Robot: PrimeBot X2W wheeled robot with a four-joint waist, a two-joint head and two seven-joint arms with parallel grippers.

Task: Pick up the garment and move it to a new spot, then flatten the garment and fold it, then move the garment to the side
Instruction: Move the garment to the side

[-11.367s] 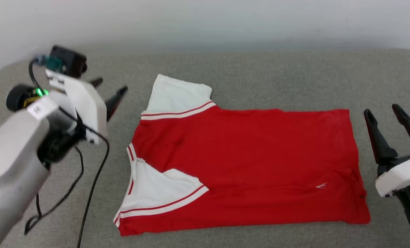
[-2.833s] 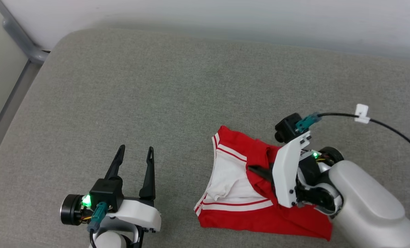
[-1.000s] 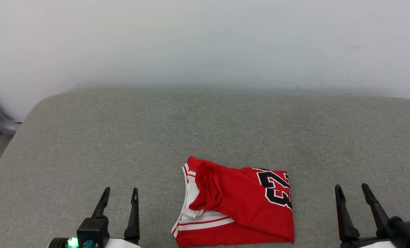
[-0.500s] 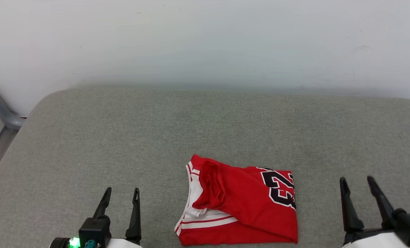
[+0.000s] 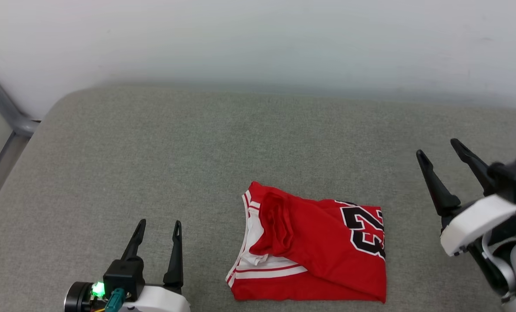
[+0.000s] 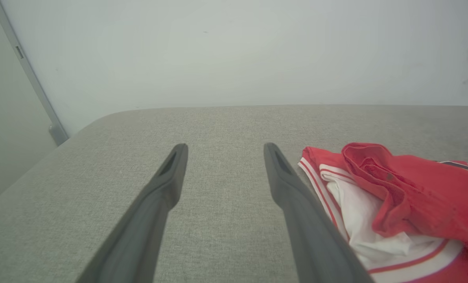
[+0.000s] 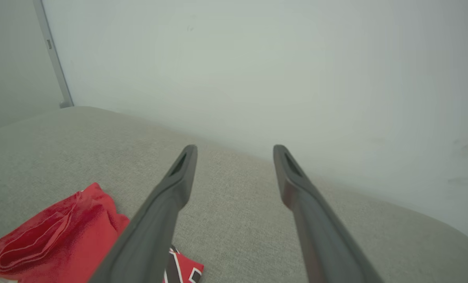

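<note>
Black numerals (image 5: 367, 232) on garment (image 5: 314, 260), head view

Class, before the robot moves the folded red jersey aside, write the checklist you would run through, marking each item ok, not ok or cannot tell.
1. Left gripper open, empty: ok.
2. Right gripper open, empty: ok.
3. Both apart from the garment: ok.
4. Garment folded into a compact stack: ok.
5. Fold smooth: not ok, its top layer is bunched at the left.
6. Room on the grey cushion to its left: ok.

Cloth garment (image 5: 323, 255), seemingly coarse matt cushion (image 5: 188, 147)
</note>
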